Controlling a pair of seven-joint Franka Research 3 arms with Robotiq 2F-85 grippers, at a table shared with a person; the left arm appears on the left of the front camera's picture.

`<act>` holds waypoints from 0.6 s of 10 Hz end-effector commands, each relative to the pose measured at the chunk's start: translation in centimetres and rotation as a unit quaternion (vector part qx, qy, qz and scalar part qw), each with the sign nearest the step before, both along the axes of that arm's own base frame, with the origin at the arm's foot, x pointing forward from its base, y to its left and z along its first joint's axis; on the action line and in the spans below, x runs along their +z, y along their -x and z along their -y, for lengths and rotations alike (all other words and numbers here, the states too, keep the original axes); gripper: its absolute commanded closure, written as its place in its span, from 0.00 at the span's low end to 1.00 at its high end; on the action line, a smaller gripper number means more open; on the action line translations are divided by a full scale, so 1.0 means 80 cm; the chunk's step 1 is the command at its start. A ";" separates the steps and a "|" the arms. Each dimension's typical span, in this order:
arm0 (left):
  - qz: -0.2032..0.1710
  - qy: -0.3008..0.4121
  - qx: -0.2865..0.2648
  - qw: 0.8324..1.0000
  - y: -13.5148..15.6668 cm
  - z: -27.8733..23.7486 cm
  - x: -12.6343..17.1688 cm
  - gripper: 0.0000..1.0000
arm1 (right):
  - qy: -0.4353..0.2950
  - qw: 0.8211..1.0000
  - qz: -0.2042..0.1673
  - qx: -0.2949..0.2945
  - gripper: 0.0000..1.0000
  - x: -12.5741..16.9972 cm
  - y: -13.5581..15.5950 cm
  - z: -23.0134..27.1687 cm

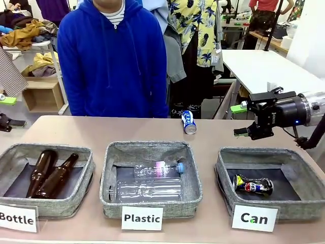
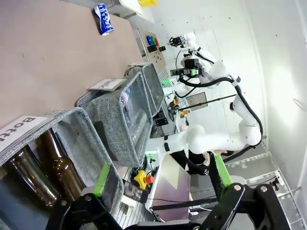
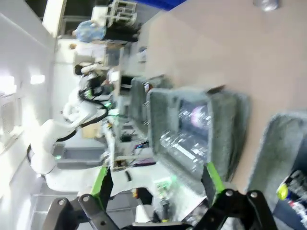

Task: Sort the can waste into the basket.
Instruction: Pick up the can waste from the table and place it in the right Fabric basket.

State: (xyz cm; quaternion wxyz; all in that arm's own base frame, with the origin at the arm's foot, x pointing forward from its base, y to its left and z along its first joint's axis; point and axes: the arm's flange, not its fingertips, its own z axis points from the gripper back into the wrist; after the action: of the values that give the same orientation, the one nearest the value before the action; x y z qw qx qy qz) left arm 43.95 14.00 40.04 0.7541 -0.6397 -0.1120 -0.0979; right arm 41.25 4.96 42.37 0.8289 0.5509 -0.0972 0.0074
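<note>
"Can" basket (image 1: 299, 168) holding crushed can (image 1: 252, 184), blue can (image 1: 188, 122) behind

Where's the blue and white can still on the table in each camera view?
Front view: blue and white can at the table's far edge, behind the Plastic basket.
Left wrist view: top left.
Right wrist view: blurred at the top right edge.
Shared landmark: the Plastic basket.
</note>
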 end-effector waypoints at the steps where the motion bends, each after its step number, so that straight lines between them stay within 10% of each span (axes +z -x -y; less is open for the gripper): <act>1: 0.000 -0.004 0.000 1.000 0.003 0.000 0.000 0.00 | 0.186 0.980 0.040 -0.054 0.00 0.029 -0.065 -0.037; 4: 0.000 -0.004 0.000 1.000 0.003 0.000 0.000 0.00 | 0.373 0.927 -0.034 -0.029 0.00 0.025 -0.197 -0.101; 6: 0.000 -0.004 0.000 1.000 0.003 0.000 0.000 0.00 | 0.420 0.907 -0.022 -0.033 0.00 0.018 -0.249 -0.149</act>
State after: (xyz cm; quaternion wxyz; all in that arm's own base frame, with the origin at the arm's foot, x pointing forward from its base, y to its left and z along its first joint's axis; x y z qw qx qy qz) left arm 43.95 14.03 39.94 0.7542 -0.6398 -0.1116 -0.0969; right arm 58.76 15.02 41.75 0.9758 0.1830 -0.1190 0.0119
